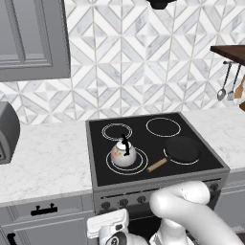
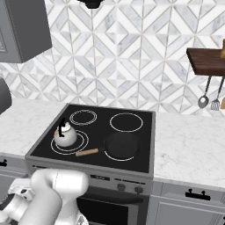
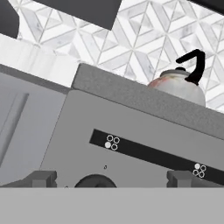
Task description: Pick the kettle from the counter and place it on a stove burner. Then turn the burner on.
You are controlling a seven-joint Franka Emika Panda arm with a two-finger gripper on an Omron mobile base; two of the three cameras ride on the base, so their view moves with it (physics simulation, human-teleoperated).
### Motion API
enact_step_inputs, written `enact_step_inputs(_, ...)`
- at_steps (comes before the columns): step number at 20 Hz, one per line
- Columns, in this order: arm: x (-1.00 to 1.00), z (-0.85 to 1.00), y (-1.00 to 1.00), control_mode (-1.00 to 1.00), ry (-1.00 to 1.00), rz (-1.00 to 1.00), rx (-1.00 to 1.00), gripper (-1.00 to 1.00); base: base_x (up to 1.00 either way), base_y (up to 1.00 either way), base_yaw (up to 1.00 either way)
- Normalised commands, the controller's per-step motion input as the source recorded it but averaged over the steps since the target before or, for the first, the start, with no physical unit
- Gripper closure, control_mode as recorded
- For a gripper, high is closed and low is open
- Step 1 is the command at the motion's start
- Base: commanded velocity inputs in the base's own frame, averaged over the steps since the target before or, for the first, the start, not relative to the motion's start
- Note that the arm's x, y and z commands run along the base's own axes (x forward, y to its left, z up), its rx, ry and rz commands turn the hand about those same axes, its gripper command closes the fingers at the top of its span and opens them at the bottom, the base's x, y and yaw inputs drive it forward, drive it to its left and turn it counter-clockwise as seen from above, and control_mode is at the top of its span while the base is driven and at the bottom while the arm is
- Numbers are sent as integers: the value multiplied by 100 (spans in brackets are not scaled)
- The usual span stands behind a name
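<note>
The white kettle with its black handle stands upright on the front-left stove burner, the large double-ringed circle on the black cooktop. In the hand view the kettle rises above the stove's front edge. My gripper hangs low in front of the stove's grey control panel, well below the kettle. It is open, fingertips far apart, and a dark round knob sits low between them. The hand shows at the bottom edge. The marble counter flanks the stove.
A flat black pan with a wooden handle sits on the front-right ring. Several knobs line the stove front. A toaster-like grey appliance stands on the left counter. Utensils hang under a shelf at right.
</note>
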Motion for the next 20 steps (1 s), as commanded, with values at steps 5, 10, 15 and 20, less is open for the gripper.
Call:
enact_step_inputs(5,29,-6,-18,-100,0,0,3,-100,0,0,0)
enact_step_inputs(10,28,-24,0,-100,0,0,0,-100,0,0,0)
enact_step_inputs(15,0,-43,7,-100,0,0,0,-100,0,0,0)
enact_step_inputs(20,-1,-15,-16,-100,-1,2,0,-100,0,0,0)
